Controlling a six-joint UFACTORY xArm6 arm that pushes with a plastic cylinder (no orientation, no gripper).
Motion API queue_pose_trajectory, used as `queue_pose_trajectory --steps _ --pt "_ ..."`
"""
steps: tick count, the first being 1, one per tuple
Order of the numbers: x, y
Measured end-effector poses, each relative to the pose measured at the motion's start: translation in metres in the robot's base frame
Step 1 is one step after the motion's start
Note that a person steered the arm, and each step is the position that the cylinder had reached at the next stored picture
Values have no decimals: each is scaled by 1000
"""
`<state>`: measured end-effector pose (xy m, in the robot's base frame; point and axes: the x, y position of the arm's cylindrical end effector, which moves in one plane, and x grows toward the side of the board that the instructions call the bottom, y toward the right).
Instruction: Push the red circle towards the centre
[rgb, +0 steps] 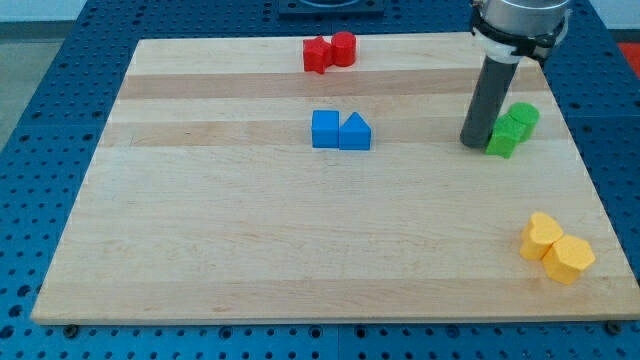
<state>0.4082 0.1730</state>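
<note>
The red circle (344, 48) stands near the view's top edge of the wooden board (250, 230), touching a red star-shaped block (317, 55) on its left. My tip (474, 144) rests on the board at the view's right, far to the right of and below the red circle. The tip sits just left of two green blocks (512, 128), close to or touching them.
A blue cube (326, 129) and a blue triangle (355, 132) sit side by side near the board's middle, below the red blocks. Two yellow blocks (556, 249) lie at the view's bottom right corner. The arm's body (520, 20) hangs over the top right.
</note>
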Motion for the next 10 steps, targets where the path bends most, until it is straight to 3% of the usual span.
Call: queue_pose_trajectory --steps 2,6,8,10 --pt "-7 -2" --pt "-146 -18" --pt "-201 -64" --pt "-195 -138"
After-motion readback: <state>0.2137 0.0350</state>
